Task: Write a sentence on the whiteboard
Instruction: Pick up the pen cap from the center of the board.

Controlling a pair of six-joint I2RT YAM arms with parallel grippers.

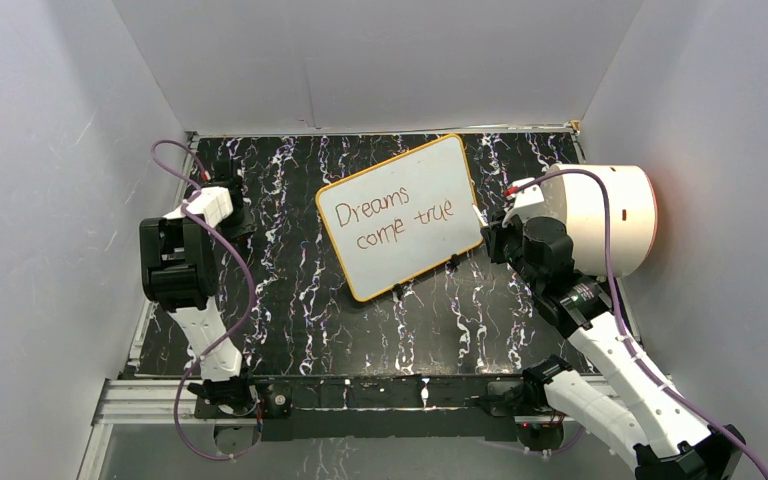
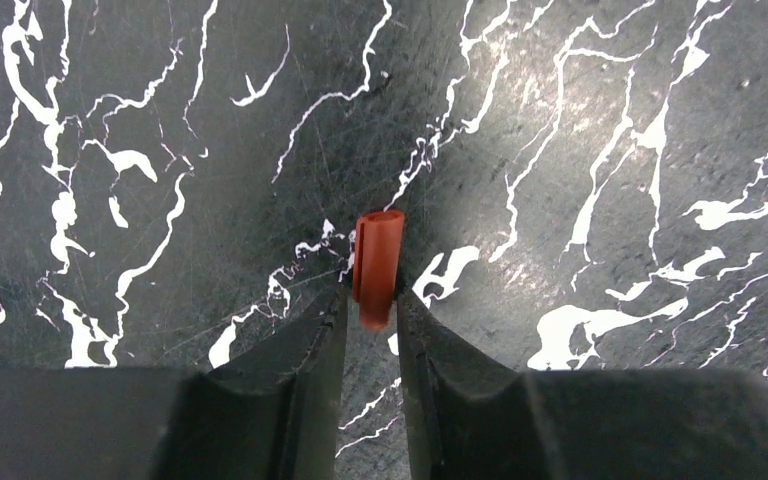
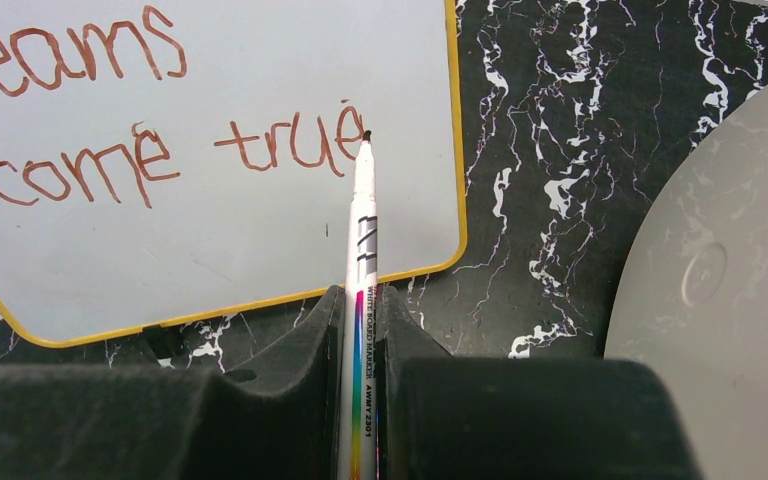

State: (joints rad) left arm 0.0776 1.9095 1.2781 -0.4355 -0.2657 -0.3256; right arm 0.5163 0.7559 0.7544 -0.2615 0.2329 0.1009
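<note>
The black table w/ white streaks (image 1: 290,330) fills the floor of the box. A big white drum (image 1: 615,215) sits at its right side by the wall, close behind the right arm (image 1: 600,330), & it looks like no part of the job. The whiteboard (image 1: 400,215) stands propped up near the middle of the table, a bit toward the back. It is turned at a slant, w/ its right edge just beside the arm. I think the slant lets that arm run along the lines w/o a long reach. The board has a yellow rim & 2 small black clips (image 1: 397,290) on its near edge. There are 2 lines of red-brown writing on it, "Dreams" on top & "come true" below, so the sentence looks done or v. close to done. The right gripper (image 3: 360,295) is squeezed tight on a white marker (image 3: 363,230). It holds the marker low on the barrel, so the long front part sticks out & the tip is easy to see. The tip sits off to the right of the last "e". I can't tell if it touches the board or hangs just above it. The left gripper (image 2: 370,300) is well apart from the board, over bare table on the left. It has a small red cap (image 2: 378,268) between its 2 fingers, not yet pinched. That is prob. the marker's cap, lying off to the side so it is out of the way & ready to go back on. Next, I'd guess, the tip must lift straight up so it doesn't smear the "e".
</note>
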